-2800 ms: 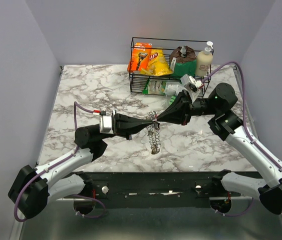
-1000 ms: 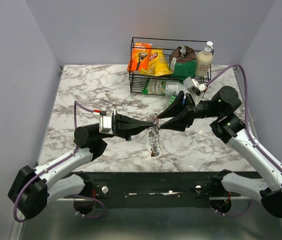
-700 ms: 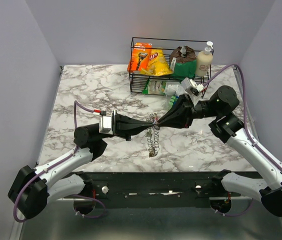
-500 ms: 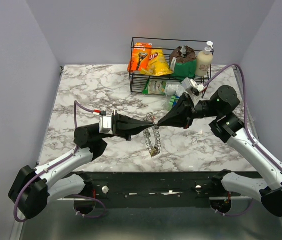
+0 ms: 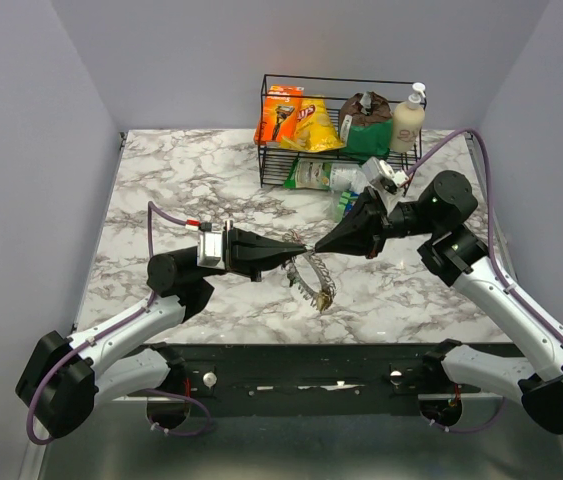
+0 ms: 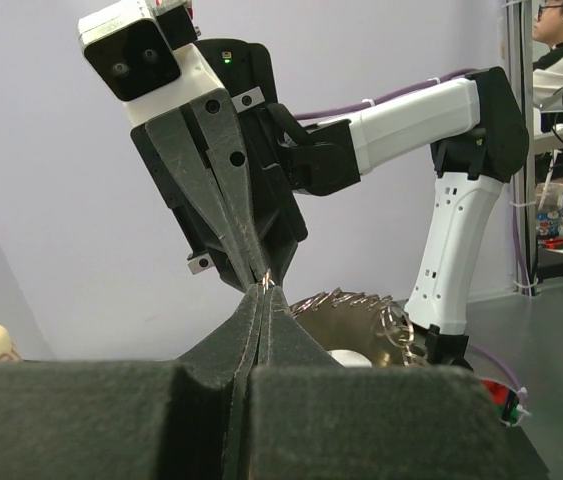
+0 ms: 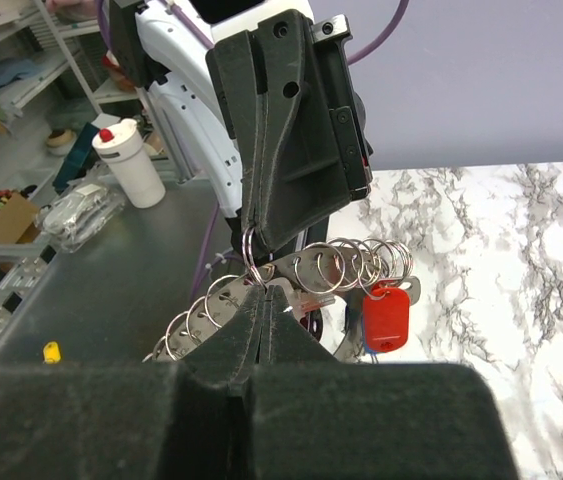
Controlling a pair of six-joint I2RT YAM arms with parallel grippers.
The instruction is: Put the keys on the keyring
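Note:
The keyring is a thin silver ring with a chain of silver links, held in the air over the marble table between both grippers. My left gripper is shut on the top ring. My right gripper comes in tip to tip from the right and is shut just under that ring, on a flat silver piece at the ring. The chain curves away to the side. Its red tag hangs from the links. Green and blue items lie on the table behind my right gripper.
A black wire basket with snack bags, a razor pack and a pump bottle stands at the back right. The marble table ends at purple walls on the left, right and back.
My right gripper opened beside the ring, then shut on it again. The chain, hanging straight down before, has swung to the right. My left gripper has stayed shut on the ring.

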